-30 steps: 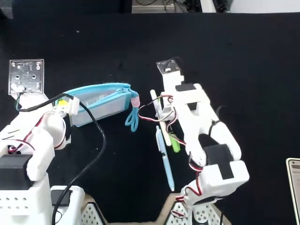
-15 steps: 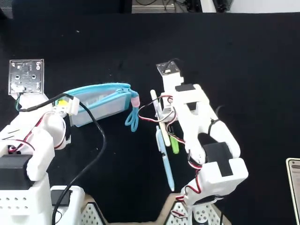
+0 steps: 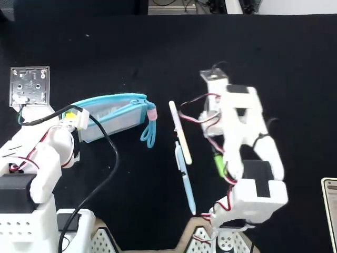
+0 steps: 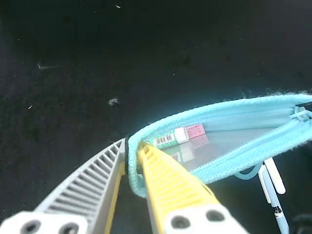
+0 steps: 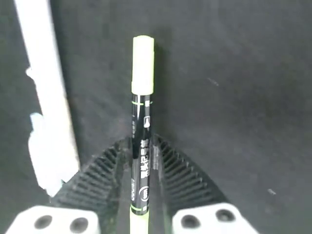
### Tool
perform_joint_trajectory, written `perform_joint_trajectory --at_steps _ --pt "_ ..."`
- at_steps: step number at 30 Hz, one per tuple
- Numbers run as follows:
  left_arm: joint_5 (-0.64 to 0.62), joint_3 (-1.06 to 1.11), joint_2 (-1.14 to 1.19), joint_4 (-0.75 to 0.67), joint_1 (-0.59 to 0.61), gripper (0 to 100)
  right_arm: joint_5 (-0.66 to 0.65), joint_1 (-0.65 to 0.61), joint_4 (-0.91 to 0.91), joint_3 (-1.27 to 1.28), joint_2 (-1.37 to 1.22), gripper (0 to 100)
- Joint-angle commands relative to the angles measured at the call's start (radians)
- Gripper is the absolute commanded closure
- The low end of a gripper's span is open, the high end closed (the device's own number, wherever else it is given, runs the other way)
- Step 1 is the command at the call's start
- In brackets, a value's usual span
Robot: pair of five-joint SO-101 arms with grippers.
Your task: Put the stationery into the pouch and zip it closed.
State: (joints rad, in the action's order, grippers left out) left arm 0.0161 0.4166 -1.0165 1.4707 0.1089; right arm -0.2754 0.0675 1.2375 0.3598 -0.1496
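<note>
light-blue fabric rims the pouch [image 3: 113,112], which is held above the black cloth table [image 3: 263,52] with its zip open and its clear side showing. inside, near the held end, we see a small pink block and a green-and-white labelled piece [image 4: 183,135] – what they are we cannot tell. the left gripper [image 4: 134,163] is clamped on the pouch's end rim, the yellow finger [image 4: 165,180] in the mouth and the grey one outside. a pink zip pull [image 3: 152,113] and a blue loop strap [image 3: 149,133] hang off the far end.

just beside that strap lie a white pen [image 3: 179,132] and a blue pen [image 3: 185,179], end to end and touching, between the pouch and the right arm. the right gripper [image 5: 141,151] is closed on a green marker [image 5: 143,97], held lengthwise with its cap forward, beside the white pen – whether it is off the cloth we cannot tell. a camera board [image 3: 30,86] sits on the left arm.
</note>
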Motion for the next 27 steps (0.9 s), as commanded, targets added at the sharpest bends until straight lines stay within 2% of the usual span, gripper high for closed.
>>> perform_joint_trajectory --at_steps 1,3,8,13,16,21,27 --pt "0.012 0.047 0.006 0.005 -0.001 97 -0.063 0.08 0.012 -0.041 0.028 98.6" --pt "0.012 0.047 0.006 0.005 -0.001 97 -0.084 0.08 0.015 -0.036 -0.007 96.9" --pt "0.011 0.047 0.006 0.005 -0.001 97 -0.132 0.015 0.058 -0.053 -0.065 82.5" --pt "0.012 0.047 0.006 0.005 -0.001 97 -0.13 -0.031 0.204 -0.255 -0.076 85.9" --pt "0.012 0.047 0.006 0.005 -0.001 97 -0.129 -0.026 0.227 -0.387 -0.119 86.1" --pt "0.012 0.047 0.006 0.005 -0.001 97 -0.133 -0.025 0.236 -0.568 -0.332 86.4" --pt "0.012 0.047 0.006 0.005 -0.001 97 -0.152 0.002 0.411 -0.872 -0.581 86.4"
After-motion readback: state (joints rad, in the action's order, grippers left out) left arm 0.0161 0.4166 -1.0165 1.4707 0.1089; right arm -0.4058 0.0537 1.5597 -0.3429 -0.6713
